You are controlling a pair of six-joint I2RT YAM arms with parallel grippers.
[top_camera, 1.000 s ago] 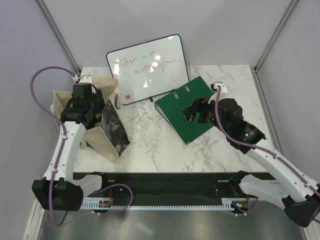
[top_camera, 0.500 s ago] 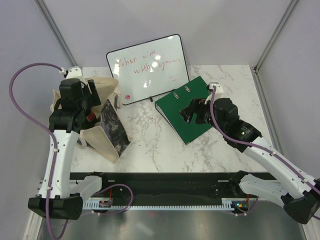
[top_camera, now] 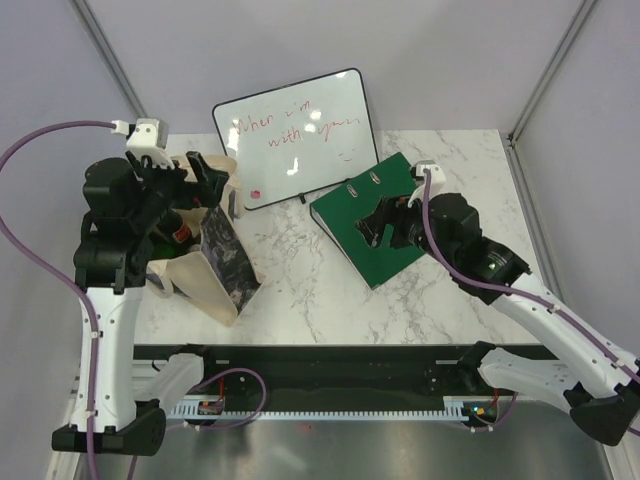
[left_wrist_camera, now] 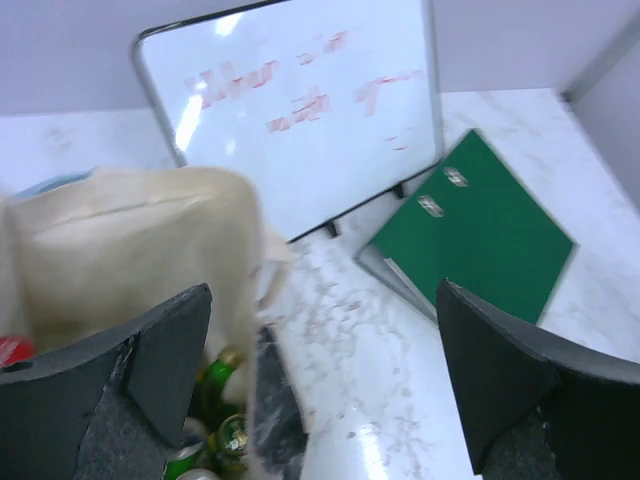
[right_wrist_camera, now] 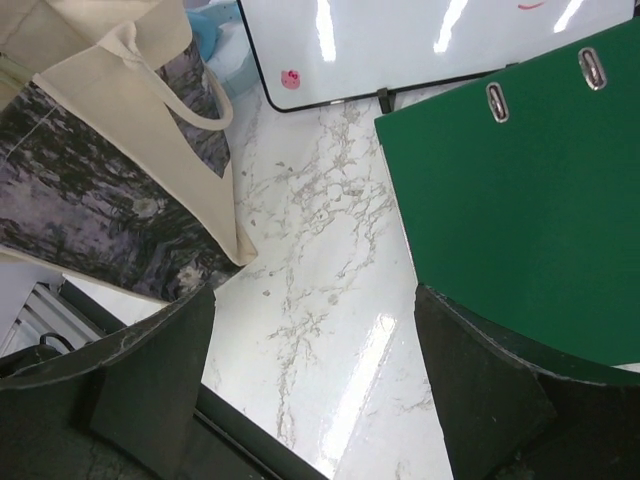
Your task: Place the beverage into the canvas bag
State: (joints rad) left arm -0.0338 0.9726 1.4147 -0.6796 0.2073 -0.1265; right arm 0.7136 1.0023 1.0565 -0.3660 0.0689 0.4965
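Observation:
The beige canvas bag (top_camera: 215, 262) with its dark mottled print stands at the table's left, mouth open. In the left wrist view the bag (left_wrist_camera: 120, 240) holds green bottles (left_wrist_camera: 218, 385) and cans, and a red bottle cap shows at the edge. A red spot (top_camera: 180, 235) shows in the bag's mouth in the top view. My left gripper (top_camera: 188, 182) is open and empty, raised above the bag's mouth (left_wrist_camera: 322, 310). My right gripper (top_camera: 383, 226) is open and empty over the green binder's near edge (right_wrist_camera: 315, 300). The bag (right_wrist_camera: 100, 190) lies to its left.
A green binder (top_camera: 372, 215) lies flat right of centre, also seen by both wrists (left_wrist_camera: 480, 235) (right_wrist_camera: 520, 190). A whiteboard (top_camera: 295, 138) leans at the back. A light blue object (right_wrist_camera: 207, 30) sits behind the bag. Bare marble (top_camera: 300, 270) lies between bag and binder.
My left arm has lifted up and back out of the bag's mouth, its gripper now open above it. The right arm has hardly moved.

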